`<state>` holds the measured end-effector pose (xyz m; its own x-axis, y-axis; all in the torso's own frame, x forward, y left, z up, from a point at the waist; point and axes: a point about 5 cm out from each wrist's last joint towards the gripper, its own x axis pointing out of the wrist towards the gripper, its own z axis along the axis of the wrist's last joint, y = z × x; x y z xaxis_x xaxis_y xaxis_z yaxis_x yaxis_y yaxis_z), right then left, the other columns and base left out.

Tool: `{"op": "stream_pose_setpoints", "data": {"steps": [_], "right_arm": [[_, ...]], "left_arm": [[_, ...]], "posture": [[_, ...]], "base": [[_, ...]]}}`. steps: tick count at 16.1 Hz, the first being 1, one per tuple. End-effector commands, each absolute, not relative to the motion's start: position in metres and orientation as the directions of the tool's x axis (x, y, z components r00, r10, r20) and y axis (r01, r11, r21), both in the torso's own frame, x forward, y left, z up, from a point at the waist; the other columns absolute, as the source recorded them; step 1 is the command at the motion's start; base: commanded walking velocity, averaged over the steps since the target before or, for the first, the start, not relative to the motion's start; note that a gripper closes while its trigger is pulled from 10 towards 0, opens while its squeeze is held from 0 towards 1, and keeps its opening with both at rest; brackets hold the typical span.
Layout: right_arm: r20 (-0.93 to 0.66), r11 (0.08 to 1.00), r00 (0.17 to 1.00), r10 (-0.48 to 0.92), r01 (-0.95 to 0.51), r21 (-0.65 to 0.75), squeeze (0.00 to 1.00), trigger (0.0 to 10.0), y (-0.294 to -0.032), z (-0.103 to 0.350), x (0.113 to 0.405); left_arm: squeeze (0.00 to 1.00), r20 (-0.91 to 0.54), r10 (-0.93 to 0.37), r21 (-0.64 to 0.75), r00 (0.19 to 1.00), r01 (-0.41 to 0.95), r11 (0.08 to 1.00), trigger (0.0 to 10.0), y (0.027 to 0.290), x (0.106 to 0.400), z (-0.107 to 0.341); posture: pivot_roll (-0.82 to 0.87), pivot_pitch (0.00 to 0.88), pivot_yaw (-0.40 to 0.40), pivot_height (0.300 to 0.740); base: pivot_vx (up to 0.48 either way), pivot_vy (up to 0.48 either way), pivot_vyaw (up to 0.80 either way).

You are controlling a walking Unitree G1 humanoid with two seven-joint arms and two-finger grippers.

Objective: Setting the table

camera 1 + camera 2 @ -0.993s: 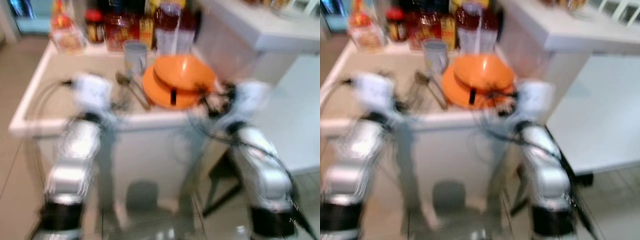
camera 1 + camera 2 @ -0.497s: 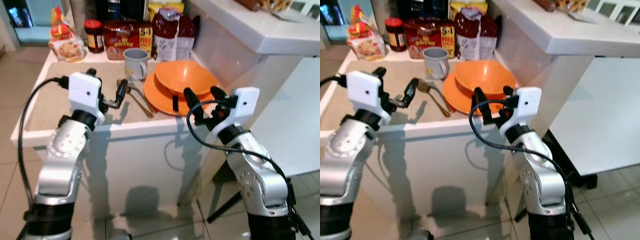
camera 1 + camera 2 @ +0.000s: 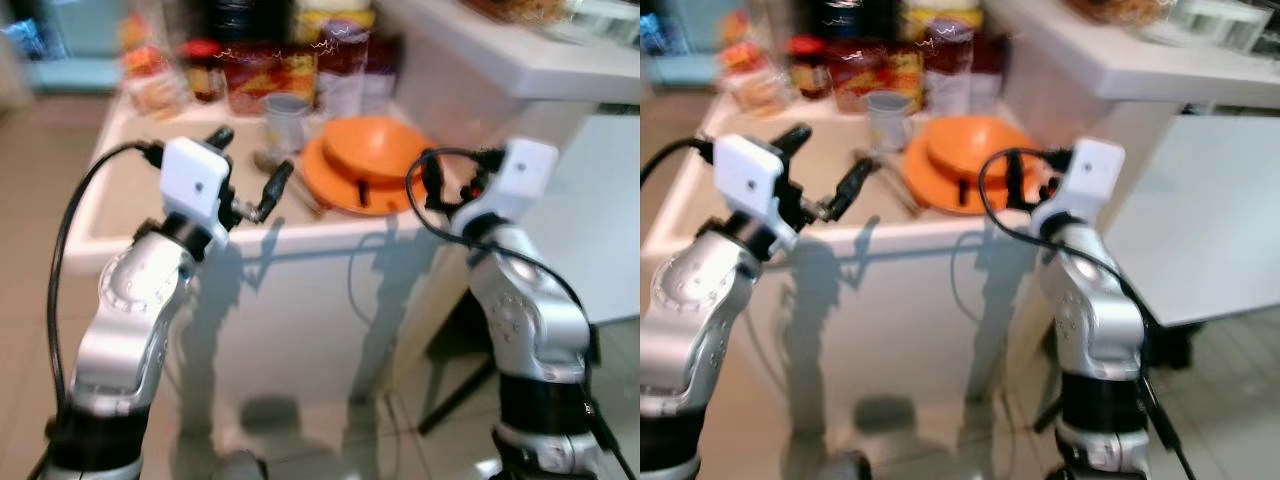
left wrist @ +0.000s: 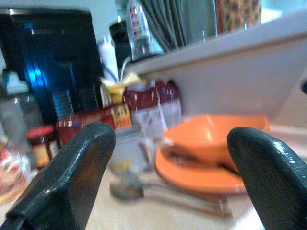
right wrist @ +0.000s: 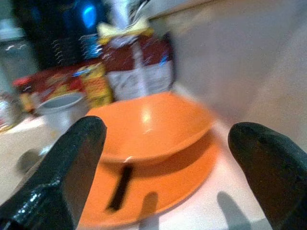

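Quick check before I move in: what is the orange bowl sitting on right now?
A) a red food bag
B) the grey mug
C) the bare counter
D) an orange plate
D: the orange bowl rests on the orange plate, with the grey mug standing apart beside them and the open right end effector facing them.

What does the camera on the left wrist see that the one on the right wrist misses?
Left wrist alone: a clear water bottle up on the ledge. Right wrist alone: a close look into the orange bowl, with a dark strip on the plate's rim. Both: bowl, plate, grey mug, spoon, food packets, and their own open black fingers.
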<state>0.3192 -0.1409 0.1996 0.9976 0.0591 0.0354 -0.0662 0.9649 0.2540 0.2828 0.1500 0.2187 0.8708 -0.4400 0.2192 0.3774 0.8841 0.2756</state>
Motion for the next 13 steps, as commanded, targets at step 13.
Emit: {"op": "stream_pose_setpoints", "data": {"steps": [13], "right_arm": [[0.212,0.996,0.973,0.092,-0.093,-0.006,0.00,10.0,-0.149,0.181,0.268]], "left_arm": [[0.00,0.168,-0.234,0.205,0.957,0.199,0.958,10.0,0.143,0.283,0.182]], "posture": [[0.08,0.000,-0.071,0.740]], "base": [[0.000,0.000,0.00]]}}
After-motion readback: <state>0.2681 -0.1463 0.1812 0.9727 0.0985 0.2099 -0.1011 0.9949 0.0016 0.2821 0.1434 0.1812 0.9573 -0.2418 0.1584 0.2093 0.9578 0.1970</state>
